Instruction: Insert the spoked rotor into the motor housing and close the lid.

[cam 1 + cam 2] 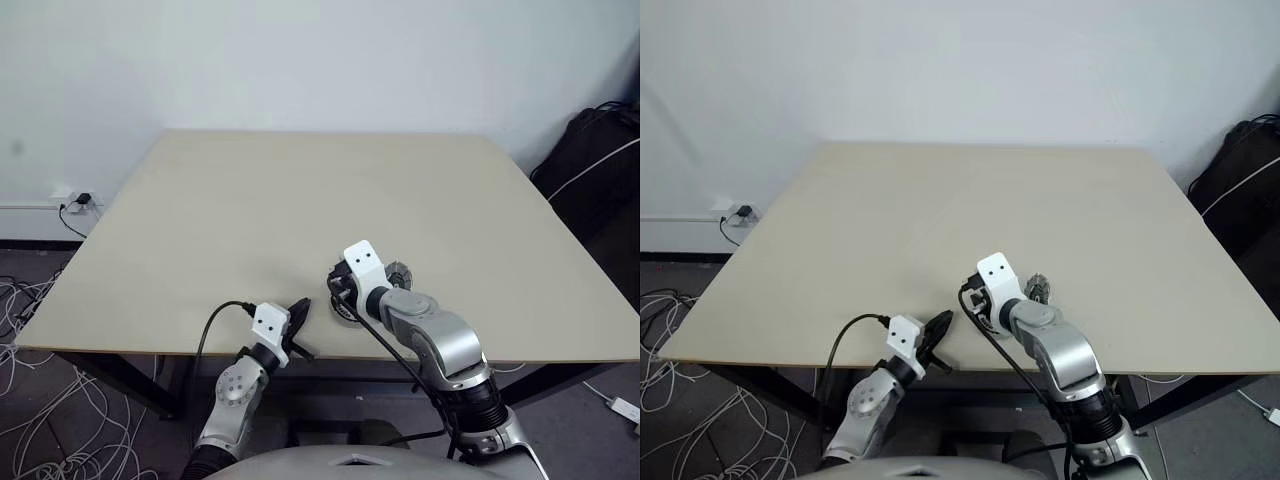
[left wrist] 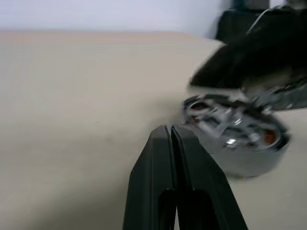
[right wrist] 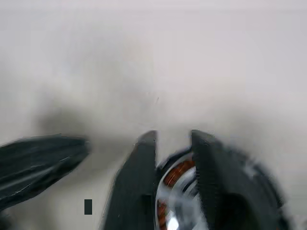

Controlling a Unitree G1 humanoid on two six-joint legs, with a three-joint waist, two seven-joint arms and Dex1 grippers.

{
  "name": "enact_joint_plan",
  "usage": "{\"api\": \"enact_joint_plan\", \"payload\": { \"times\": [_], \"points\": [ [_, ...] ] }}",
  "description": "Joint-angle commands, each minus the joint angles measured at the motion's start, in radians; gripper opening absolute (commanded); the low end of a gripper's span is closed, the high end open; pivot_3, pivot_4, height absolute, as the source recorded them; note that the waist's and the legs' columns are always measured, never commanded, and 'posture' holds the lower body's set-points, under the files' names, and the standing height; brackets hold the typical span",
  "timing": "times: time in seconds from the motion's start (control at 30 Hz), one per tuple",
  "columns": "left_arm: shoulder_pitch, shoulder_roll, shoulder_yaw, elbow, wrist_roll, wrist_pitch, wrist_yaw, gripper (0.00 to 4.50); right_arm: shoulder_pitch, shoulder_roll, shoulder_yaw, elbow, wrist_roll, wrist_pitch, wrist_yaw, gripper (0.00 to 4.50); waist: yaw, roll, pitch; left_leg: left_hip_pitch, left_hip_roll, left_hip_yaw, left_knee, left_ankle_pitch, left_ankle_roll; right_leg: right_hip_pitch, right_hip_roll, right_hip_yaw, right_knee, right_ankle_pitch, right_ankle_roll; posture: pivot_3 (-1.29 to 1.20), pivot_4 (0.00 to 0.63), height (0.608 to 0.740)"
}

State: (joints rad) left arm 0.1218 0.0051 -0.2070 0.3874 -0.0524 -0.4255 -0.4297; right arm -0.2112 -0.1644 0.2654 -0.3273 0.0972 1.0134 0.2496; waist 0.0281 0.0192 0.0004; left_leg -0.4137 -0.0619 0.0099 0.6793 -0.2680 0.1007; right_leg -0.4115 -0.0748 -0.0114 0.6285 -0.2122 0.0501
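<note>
Beige surface [image 1: 300, 200] carries the motor housing [image 2: 237, 136], spoked rotor [image 2: 225, 120] upright beside it. Left gripper [image 2: 171, 136] fingers together; right gripper [image 3: 173, 143] fingers slightly apart, nothing clamped. Recommend seating the rotor flush before lidding.

We see silver-grey arms with black ribbed joints, white wrist blocks [image 1: 361, 260] (two dark screw holes each), black cables.

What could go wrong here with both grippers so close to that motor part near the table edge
The motor housing lies near the table's front edge, so a nudge from the shut left gripper beside it could slide it off. The right gripper hangs just above it with fingers slightly apart; lifting or shifting might tilt the spoked rotor standing beside it. The two grippers could also collide.
</note>
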Motion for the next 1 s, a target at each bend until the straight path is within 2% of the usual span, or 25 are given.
{"api": "enact_joint_plan", "payload": {
  "times": [0.03,0.1,0.17,0.33,0.47,0.63,0.77,0.83,1.0],
  "points": [
    [0.008,0.012,0.012,-0.042,-0.011,-0.028,0.002,0.14,-0.009,0.009,-0.030,-0.016,-0.062,-0.151,-0.079,0.12,0.001,0.000,0.000,0.000,0.000,0.000,0.000,0.000,0.000,0.000,0.000,0.000,0.000,0.000,0.000,0.00,0.000,0.740],
    [0.014,0.021,0.015,-0.046,-0.009,-0.027,0.001,0.14,-0.009,0.015,-0.064,-0.008,-0.120,-0.303,-0.166,0.02,0.001,0.000,0.001,0.000,0.000,0.000,0.000,0.000,0.000,0.000,0.000,0.000,0.000,0.000,0.000,0.00,0.000,0.740],
    [0.016,0.031,0.011,-0.046,0.002,-0.026,-0.001,0.14,-0.009,0.025,-0.120,-0.011,-0.146,-0.369,-0.232,0.02,0.003,0.001,0.001,0.000,-0.001,0.000,0.000,0.000,0.000,0.000,0.000,0.000,0.000,0.000,0.000,0.00,0.000,0.740],
    [0.022,0.029,0.001,-0.056,0.000,-0.021,-0.003,0.14,0.073,0.004,-0.240,-0.073,-0.259,-0.436,-0.381,0.02,0.008,0.001,0.001,0.000,-0.001,0.000,0.000,0.000,-0.001,0.000,0.000,0.000,0.000,0.000,0.000,0.00,0.000,0.740],
    [0.026,0.030,-0.008,-0.060,-0.003,-0.015,-0.012,0.14,0.233,0.002,-0.294,-0.149,-0.348,-0.413,-0.448,0.02,0.010,0.002,0.001,0.000,-0.001,0.000,-0.003,0.001,-0.002,-0.001,0.000,0.001,0.000,0.000,0.000,0.00,0.000,0.740],
    [0.010,0.039,-0.015,-0.067,-0.006,0.005,-0.033,0.14,0.397,0.033,-0.335,-0.200,-0.345,-0.388,-0.427,0.02,0.006,0.005,0.001,0.002,0.000,0.000,-0.004,0.001,-0.002,-0.001,0.000,0.001,0.000,-0.001,-0.002,0.00,0.000,0.740],
    [0.003,0.043,-0.021,-0.097,-0.007,0.032,-0.043,0.14,0.467,0.011,-0.278,-0.195,-0.330,-0.400,-0.341,0.02,0.000,0.005,0.002,0.003,0.000,0.000,-0.004,0.001,-0.002,0.001,0.001,0.001,0.001,-0.002,0.000,0.00,0.000,0.740],
    [0.005,0.044,-0.025,-0.120,-0.007,0.049,-0.045,0.14,0.483,-0.001,-0.251,-0.187,-0.326,-0.416,-0.306,0.02,-0.001,0.005,0.002,0.003,0.000,0.000,-0.004,0.002,-0.002,0.002,0.000,0.001,0.001,-0.004,0.003,0.00,0.000,0.740],
    [0.017,0.047,-0.036,-0.169,-0.010,0.088,-0.046,0.14,0.468,0.050,-0.235,-0.136,-0.319,-0.462,-0.323,0.02,0.001,0.005,0.002,0.003,0.000,0.000,-0.004,0.002,-0.002,0.002,0.001,0.001,0.001,-0.004,0.003,0.00,0.000,0.740]
  ]
}}
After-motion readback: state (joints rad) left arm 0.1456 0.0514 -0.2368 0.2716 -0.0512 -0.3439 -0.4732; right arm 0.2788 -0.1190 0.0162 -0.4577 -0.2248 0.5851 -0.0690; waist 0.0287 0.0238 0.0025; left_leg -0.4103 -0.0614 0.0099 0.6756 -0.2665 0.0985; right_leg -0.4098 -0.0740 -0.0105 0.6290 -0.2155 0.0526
